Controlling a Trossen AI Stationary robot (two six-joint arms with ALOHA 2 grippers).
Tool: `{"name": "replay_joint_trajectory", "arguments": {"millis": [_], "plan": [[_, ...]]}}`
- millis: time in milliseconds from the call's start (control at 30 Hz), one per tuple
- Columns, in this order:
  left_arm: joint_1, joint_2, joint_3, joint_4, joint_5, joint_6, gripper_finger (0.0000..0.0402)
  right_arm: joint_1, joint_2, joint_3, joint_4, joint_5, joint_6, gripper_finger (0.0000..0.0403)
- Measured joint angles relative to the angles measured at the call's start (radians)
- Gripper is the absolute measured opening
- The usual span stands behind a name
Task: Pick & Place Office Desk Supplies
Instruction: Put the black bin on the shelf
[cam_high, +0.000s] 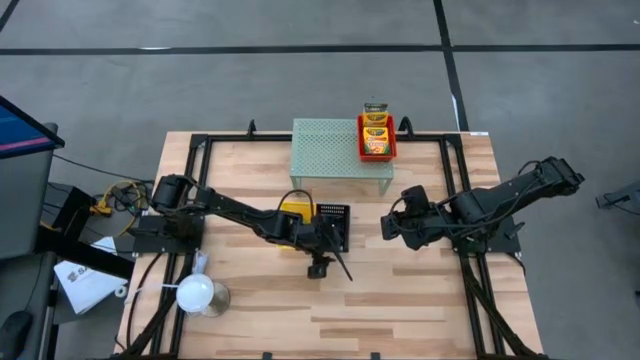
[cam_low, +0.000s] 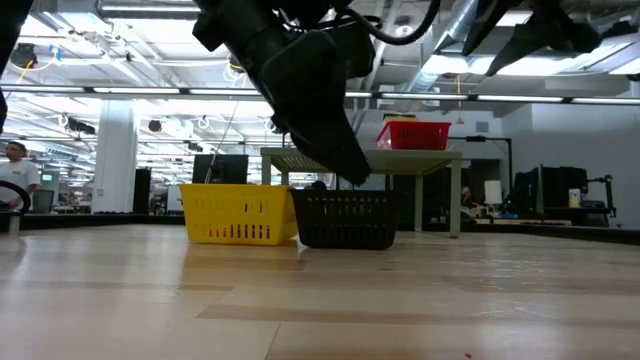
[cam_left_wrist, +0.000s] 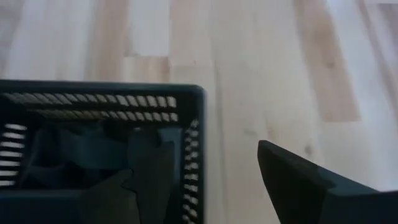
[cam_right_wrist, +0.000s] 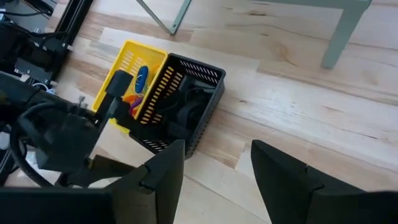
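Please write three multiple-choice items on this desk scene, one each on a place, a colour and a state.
1. Where does the red tray sit?
A. on the pale green mesh shelf
B. inside the black basket
C. beside the white lamp

2. What colour is the basket touching the black basket?
A. blue
B. yellow
C. white

3. How is the left hand?
A. shut on a crayon box
B. out of view
C. open, one finger inside the black basket

Answers: 1 A, the high view shows it on the shelf's right end; 2 B, yellow in the right wrist view; 3 C, the left wrist view shows parted fingers astride the basket wall.
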Motion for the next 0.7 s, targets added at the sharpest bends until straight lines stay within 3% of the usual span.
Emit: {"name": "replay_joint_trajectory", "arguments": {"millis": [333, 700], "plan": [[0.0, 0.0, 0.0, -0.015, -0.035, 0.015, 0.0185, 0.0, 0.0, 0.0, -0.003, 0.0, 0.0, 0.0182], [-0.003, 0.019, 0.0, -0.008, -0.035, 0.026, 0.0177, 0.0, 0.0, 0.0, -0.003, 0.0, 0.001, 0.0182]]}}
